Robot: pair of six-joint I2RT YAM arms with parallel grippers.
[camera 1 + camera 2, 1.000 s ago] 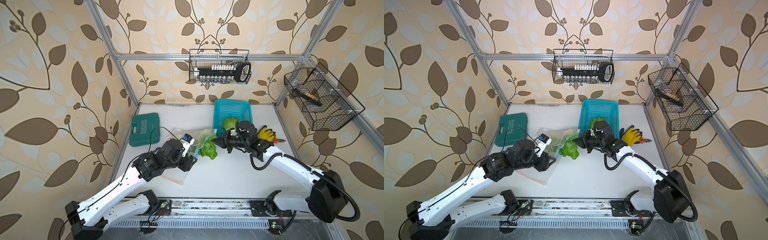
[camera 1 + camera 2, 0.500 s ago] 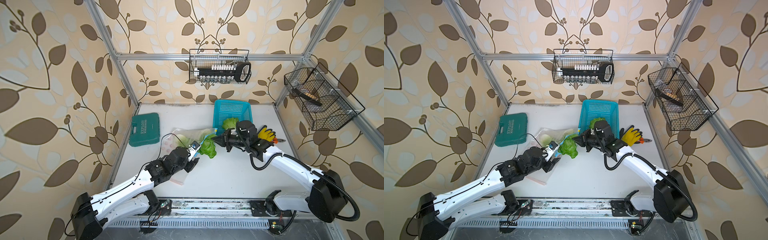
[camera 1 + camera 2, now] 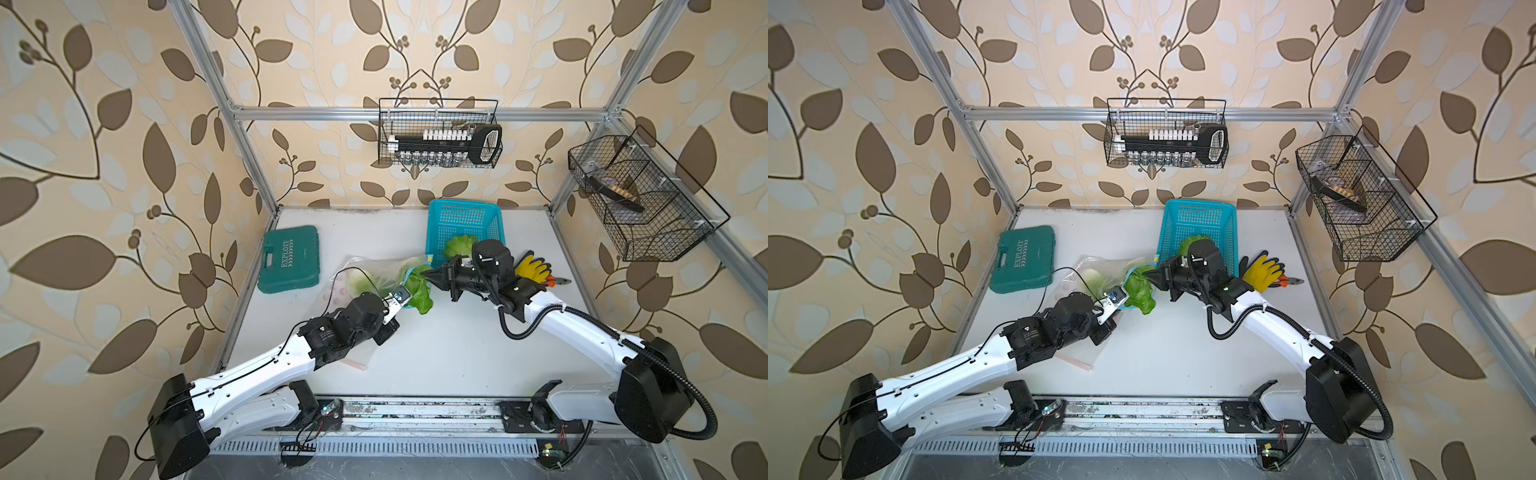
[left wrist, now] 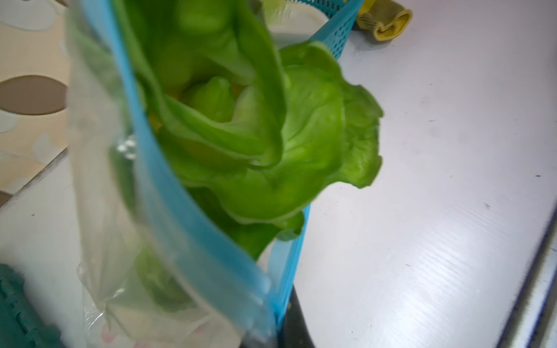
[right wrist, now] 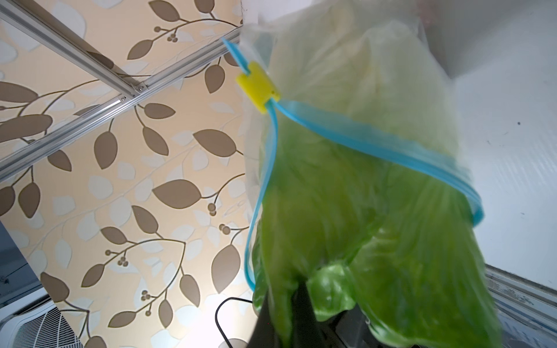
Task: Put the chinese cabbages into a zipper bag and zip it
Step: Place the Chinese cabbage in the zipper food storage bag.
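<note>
1. Since a second ago, my left arm has swung from beside the zipper bag (image 3: 374,270) to its mouth. My left gripper (image 4: 283,331), apart then, is now closed. My right arm has barely shifted.
2. That left gripper is pinched on the bag's blue zip rim (image 4: 187,217). In the left wrist view the strip runs straight down into my black finger at the bottom edge.
3. My right gripper (image 3: 430,277) is closed too, clamped on the leaves of the cabbage sticking out of the mouth, centre of both top views.
4. I judge the reason to be this: with one grip on the rim and one on the cabbage, I can steady the bag and work the contents down.
5. Of the chinese cabbages, the protruding cabbage (image 3: 419,293) sits between my two grippers. Its leafy top overhangs the rim and is held in my right fingers.
6. A second cabbage (image 3: 359,280) lies paler and deeper inside the bag, left of my left gripper.
7. A third cabbage (image 3: 459,245) waits in the blue basket (image 3: 465,216), just above my right wrist in the top views.
8. The yellow slider (image 5: 257,87) is parked at one end of the track, so the zip is open.
</note>
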